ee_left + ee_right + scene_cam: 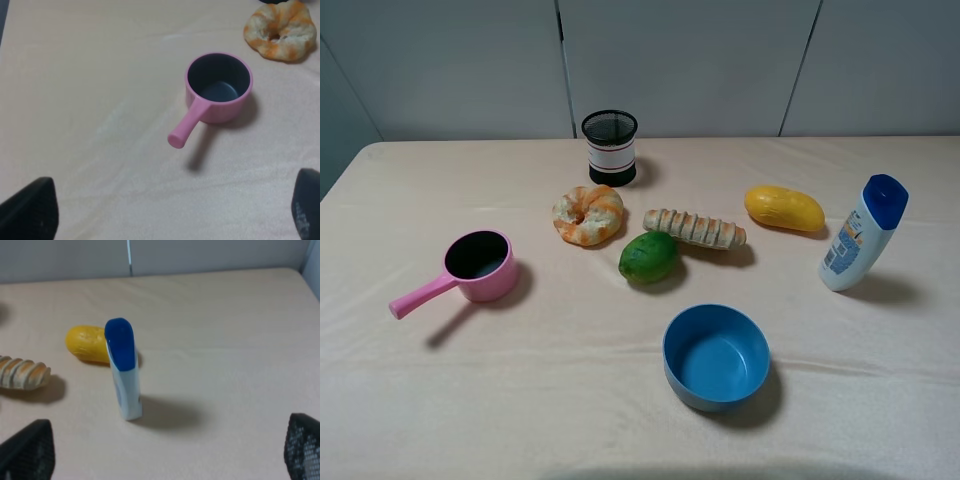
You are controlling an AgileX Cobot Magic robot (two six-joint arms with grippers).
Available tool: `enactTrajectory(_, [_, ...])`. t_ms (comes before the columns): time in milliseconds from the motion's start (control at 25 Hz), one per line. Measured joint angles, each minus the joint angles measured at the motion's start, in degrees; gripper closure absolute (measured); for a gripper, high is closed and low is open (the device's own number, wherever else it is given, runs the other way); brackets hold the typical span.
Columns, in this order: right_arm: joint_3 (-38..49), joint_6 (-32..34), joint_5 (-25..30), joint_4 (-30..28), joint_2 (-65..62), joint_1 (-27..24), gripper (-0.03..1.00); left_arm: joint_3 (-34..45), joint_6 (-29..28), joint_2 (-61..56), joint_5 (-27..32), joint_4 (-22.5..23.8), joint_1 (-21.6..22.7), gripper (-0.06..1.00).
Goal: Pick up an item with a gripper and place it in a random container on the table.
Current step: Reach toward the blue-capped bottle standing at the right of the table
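Standing on the bench (470,400) at the frame's right, the lotion bottle (860,235) is not yet grasped; the right gripper (167,445) gapes empty, and the lower-centre blue bowl (716,357) holds nothing

I've got the high camera looking down from the near edge over the whole table (410,400). My left wrist view sits close above the pink saucepan (218,87), left side. My right wrist view faces the far side, close to the lotion bottle (124,370). The overhead shares both.
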Motion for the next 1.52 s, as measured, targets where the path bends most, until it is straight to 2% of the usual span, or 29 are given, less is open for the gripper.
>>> enactTrajectory(200, [-6.4,0.0,-0.1,0.0,12.6,0.0,0.27,0.0,0.0,0.0,0.0,0.0,0.0,0.00])
enactTrajectory(480, [-14.6,-4.0,0.0,0.3,29.9,0.0,0.27,0.0,0.0,0.0,0.0,0.0,0.0,0.00])
enactTrajectory(760, [-21.0,-7.1,2.1,2.9,43.6,0.1,0.27,0.0,0.0,0.0,0.0,0.0,0.0,0.00])
enactTrajectory(960, [-25.0,-9.6,2.5,3.2,50.3,3.8,0.27,0.0,0.0,0.0,0.0,0.0,0.0,0.00])
enactTrajectory(1160, [-27.3,-10.5,4.3,3.3,58.0,6.6,0.27,0.0,0.0,0.0,0.0,0.0,0.0,0.00])
enactTrajectory(1520, [-27.7,-10.8,5.1,1.3,68.3,6.6,0.27,0.0,0.0,0.0,0.0,0.0,0.0,0.00])
